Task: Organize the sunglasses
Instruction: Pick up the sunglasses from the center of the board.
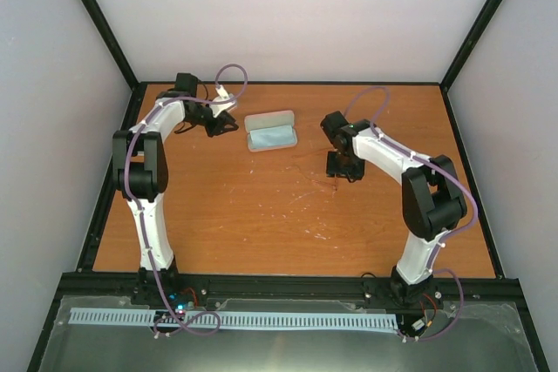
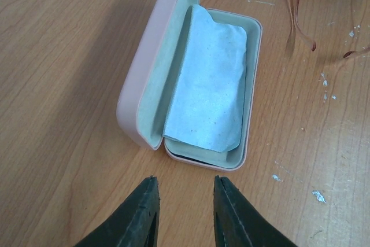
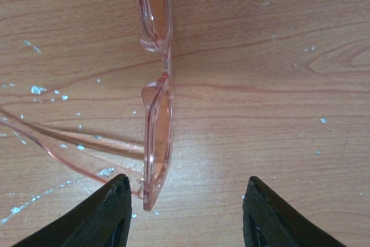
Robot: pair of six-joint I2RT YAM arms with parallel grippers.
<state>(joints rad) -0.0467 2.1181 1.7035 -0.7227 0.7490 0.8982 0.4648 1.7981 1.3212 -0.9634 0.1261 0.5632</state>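
the wooden table fills the floor of the booth, with the left arm bent toward its far left corner and the right arm reaching in toward the middle. the pale pink case lies open near the far edge between the two arms, lid tipped up on its side, and a light blue cloth lies inside its tray. the sunglasses sit on the bare wood just right of the case, standing on the front frame with the slim arms trailing away. the right gripper hangs low over them, spread wide and gripping nothing, the frame's end just inside its left finger. the left gripper points at the near end of the case, fingers slightly parted, empty. small white flecks dot the wood.
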